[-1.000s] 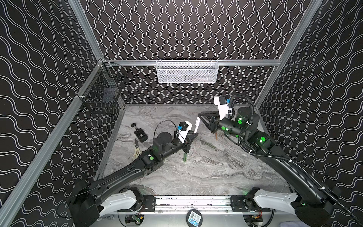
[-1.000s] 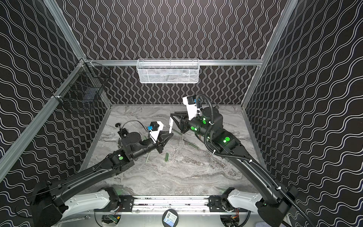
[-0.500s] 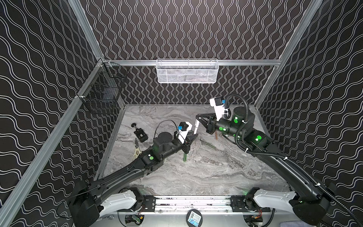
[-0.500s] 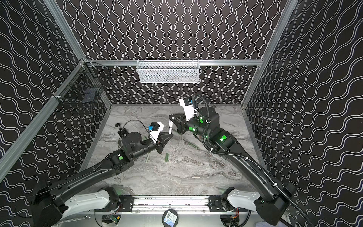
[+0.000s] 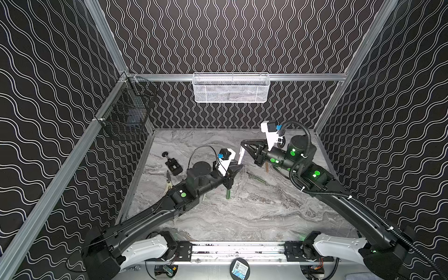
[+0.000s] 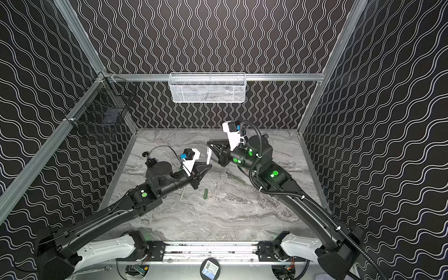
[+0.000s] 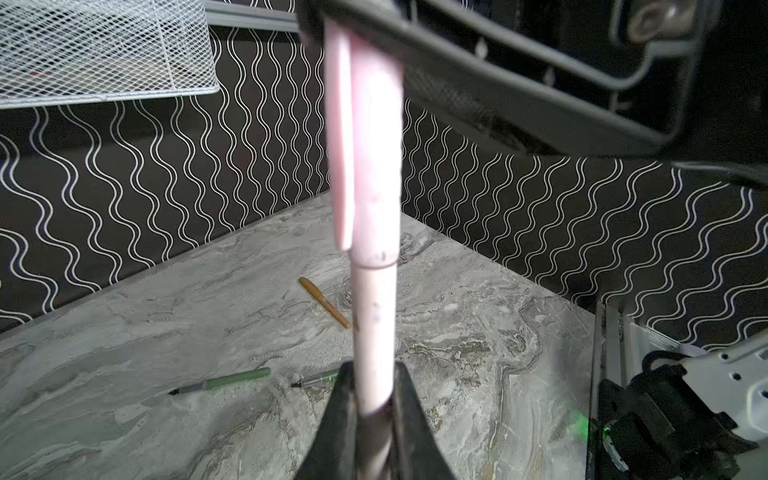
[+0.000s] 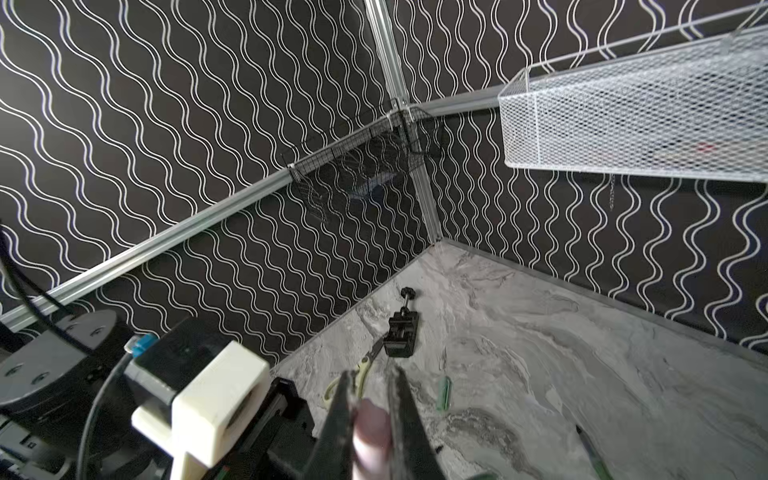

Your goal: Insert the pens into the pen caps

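Pink pen [image 5: 241,157] | both top views: held aloft over the table's [image 5: 254,213] far middle, spanned between left gripper [image 5: 239,167] and right gripper [image 5: 243,145] | left wrist: shaft clamped in closed left jaws, pink cap [image 7: 365,145] seated on it | right wrist: cap end pinched in closed right jaws

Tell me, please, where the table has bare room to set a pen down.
Free: the wide near strip of table between the front rail and the green cap. Crowded: the middle under the left gripper and right gripper, with a green pen; clamp and scissors at the left.
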You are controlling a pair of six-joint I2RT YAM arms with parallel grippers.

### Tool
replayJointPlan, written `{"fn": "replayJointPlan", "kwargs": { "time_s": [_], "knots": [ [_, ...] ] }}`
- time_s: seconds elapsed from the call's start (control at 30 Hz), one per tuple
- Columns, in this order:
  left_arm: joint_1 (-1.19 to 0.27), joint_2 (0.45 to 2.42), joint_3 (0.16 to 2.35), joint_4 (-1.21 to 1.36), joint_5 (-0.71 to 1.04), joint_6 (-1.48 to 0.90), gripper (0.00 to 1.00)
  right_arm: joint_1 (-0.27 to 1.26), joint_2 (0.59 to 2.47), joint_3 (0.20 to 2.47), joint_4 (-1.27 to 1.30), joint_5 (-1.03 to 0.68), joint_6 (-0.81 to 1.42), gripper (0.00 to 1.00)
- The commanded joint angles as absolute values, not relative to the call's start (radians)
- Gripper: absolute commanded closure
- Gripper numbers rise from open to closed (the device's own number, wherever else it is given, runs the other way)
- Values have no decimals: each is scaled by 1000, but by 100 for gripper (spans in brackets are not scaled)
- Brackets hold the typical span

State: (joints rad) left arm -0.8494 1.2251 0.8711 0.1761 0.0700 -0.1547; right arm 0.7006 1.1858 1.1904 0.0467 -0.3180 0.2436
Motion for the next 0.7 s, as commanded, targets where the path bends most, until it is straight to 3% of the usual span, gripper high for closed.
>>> {"fn": "replayJointPlan", "kwargs": {
  "time_s": [0.0, 0.23, 0.3, 0.47, 0.67],
  "knots": [
    [-847, 1228, 922, 461, 15, -158, 100, 707, 1188, 1150, -104, -363, 246, 100],
    [-847, 1281, 980, 430, 62, -159, 100, 709, 1170, 1167, -118, -338, 259, 92],
    [-847, 1287, 953, 406, 76, -170, 100, 708, 1141, 1200, -119, -286, 257, 74],
    [-840, 1268, 911, 334, 87, -179, 100, 709, 1050, 1228, -133, -188, 220, 54],
    [-834, 1261, 881, 349, 141, -213, 100, 711, 1023, 1213, -164, -225, 191, 53]
  ]
}}
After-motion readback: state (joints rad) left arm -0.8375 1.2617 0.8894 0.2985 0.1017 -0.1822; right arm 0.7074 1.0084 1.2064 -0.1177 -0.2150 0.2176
